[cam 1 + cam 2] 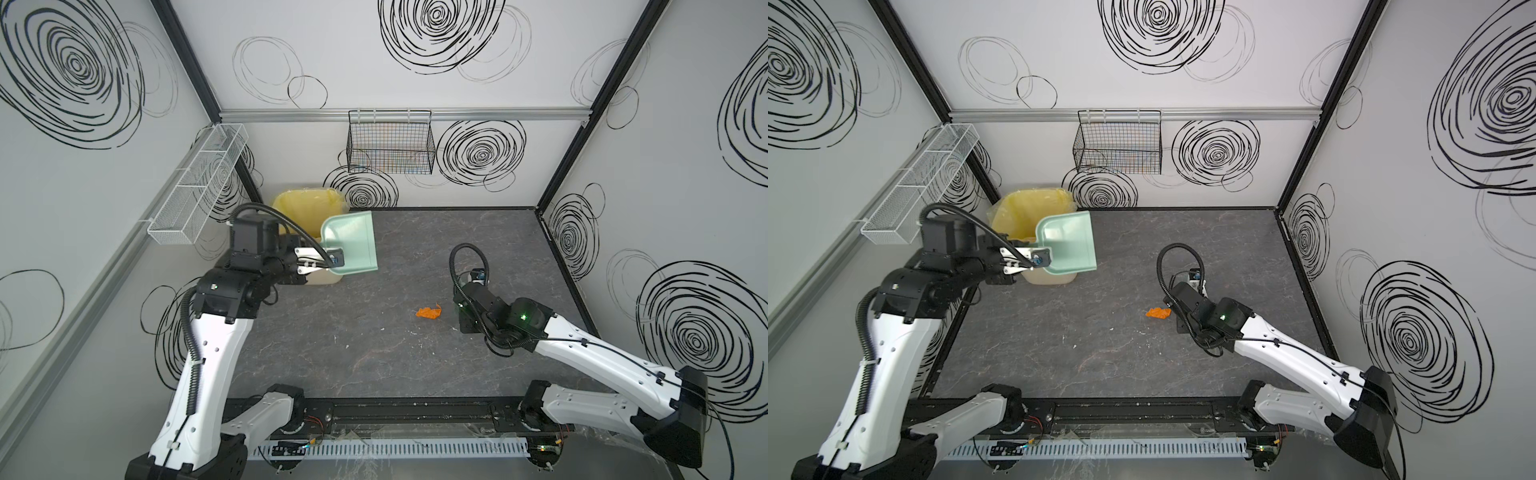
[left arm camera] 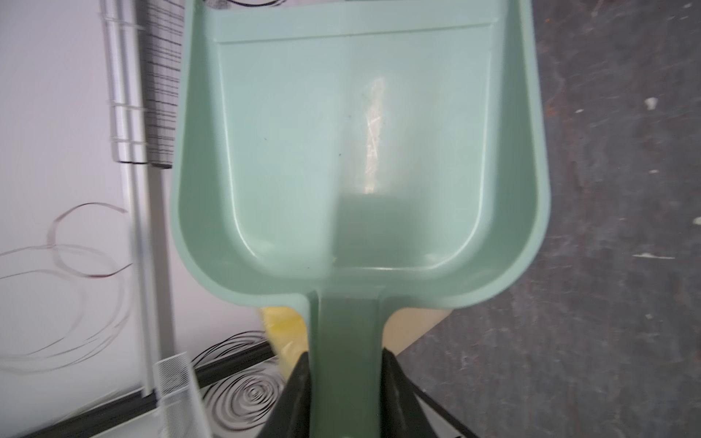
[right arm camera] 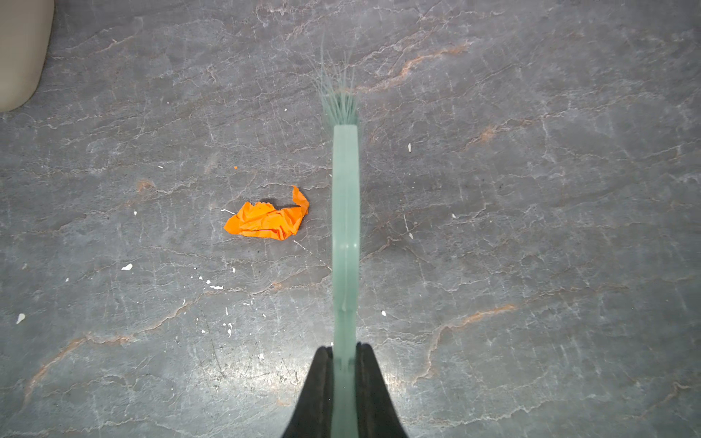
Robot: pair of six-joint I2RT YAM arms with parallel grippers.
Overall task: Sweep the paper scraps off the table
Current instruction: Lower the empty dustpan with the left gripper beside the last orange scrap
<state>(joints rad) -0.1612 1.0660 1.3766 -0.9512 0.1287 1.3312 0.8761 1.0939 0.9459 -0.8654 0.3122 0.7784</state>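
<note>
- The bin (image 1: 305, 203), lined with a yellow bag, stands on the table (image 1: 374, 357) in its far left corner.
- The mint dustpan (image 1: 353, 241) is held up over the bin's right side, its open lip turned away from the bin.
- The left gripper (image 1: 333, 261) has its jaws closed on the dustpan's handle, in front of the bin.
- One orange scrap (image 1: 429, 311) lies on the table, well apart from the bin, to its right and nearer the camera.
- The right arm (image 1: 494, 309) reaches in low, just past the scrap from the bin.
- A black wire basket (image 1: 390, 143) hangs on the back wall, up and right of the bin.
- A white mesh basket (image 1: 199, 183) hangs left of the bin.
</note>
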